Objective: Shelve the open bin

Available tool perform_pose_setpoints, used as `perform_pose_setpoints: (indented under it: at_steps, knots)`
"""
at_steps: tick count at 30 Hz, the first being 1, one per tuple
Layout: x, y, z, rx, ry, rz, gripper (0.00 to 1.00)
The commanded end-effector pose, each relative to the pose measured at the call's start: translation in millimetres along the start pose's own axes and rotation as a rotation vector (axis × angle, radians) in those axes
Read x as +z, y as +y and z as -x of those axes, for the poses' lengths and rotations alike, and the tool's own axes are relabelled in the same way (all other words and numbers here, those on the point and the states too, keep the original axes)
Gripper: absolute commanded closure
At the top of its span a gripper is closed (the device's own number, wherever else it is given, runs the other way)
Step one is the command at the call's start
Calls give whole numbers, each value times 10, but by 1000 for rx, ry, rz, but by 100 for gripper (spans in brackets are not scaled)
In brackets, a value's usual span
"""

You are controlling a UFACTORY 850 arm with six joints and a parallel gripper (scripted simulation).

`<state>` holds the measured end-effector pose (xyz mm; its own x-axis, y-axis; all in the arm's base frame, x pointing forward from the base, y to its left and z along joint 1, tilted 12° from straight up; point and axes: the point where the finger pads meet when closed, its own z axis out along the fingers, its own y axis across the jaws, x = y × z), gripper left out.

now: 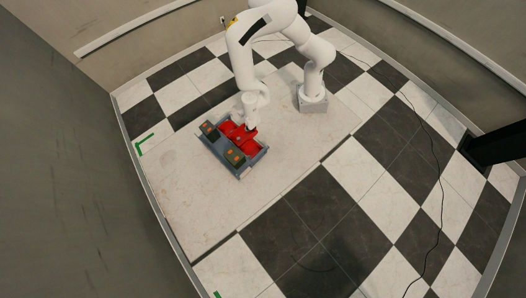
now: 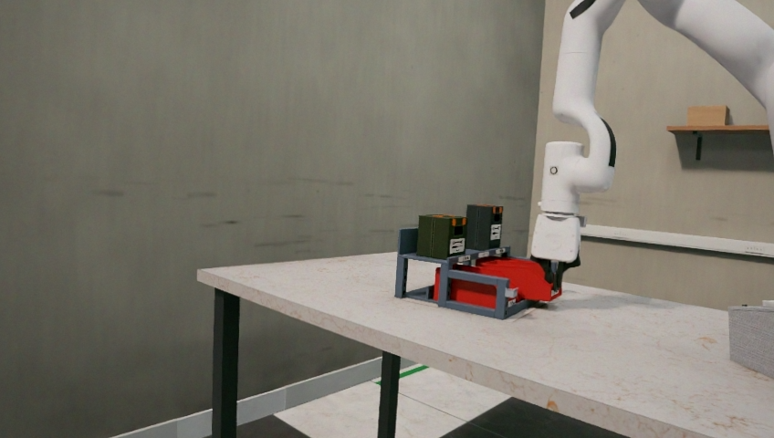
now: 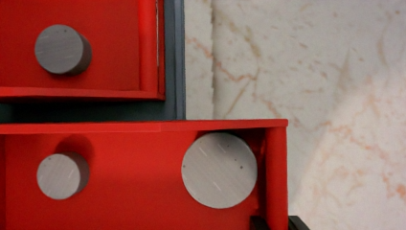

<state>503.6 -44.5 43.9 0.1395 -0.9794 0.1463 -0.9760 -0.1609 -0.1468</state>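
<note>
The carried red bin (image 1: 247, 133) (image 2: 521, 276) (image 3: 134, 168) is partly in the gap of the shelf (image 1: 218, 151) (image 2: 444, 285) (image 3: 174, 57). Its rear end is hidden under the board. Its open front faces out and sticks out past the shelf's front lip. My gripper (image 1: 250, 127) (image 2: 555, 282) (image 3: 278, 224) points down and is shut on the bin's front wall. A large metal cylinder (image 3: 219, 170) and a smaller one (image 3: 58, 176) are in this bin. Its exact tilt is hard to tell.
Red bins (image 1: 226, 126) (image 1: 250, 148) stand on both sides of the gap; one holds a metal cylinder (image 3: 58, 50). A dark grey box (image 1: 209, 131) (image 2: 485, 226) and a green box (image 1: 234, 156) (image 2: 441, 235) stand on the low board above.
</note>
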Motion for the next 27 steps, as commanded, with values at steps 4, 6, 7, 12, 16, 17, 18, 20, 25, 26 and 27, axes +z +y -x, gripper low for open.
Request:
perform_pose_setpoints:
  at_steps: [4, 6, 7, 12, 16, 17, 18, 20, 25, 26, 27]
  knots:
    - [-5, -68, -2, 0, 0, 0, 100]
    - [-5, -108, -2, 0, 0, 1, 100]
    - [-5, -108, -2, 0, 0, 1, 100]
    - [-5, -108, -2, 0, 0, 1, 100]
    - [-5, -108, -2, 0, 0, 1, 100]
    - [-5, -108, -2, 0, 0, 1, 100]
    - [-5, -108, -2, 0, 0, 1, 100]
    - [-5, -147, -2, 0, 0, 0, 100]
    - [-5, -207, -2, 0, 0, 1, 100]
    - [-5, -207, -2, 0, 0, 1, 100]
    - [-5, -207, -2, 0, 0, 1, 100]
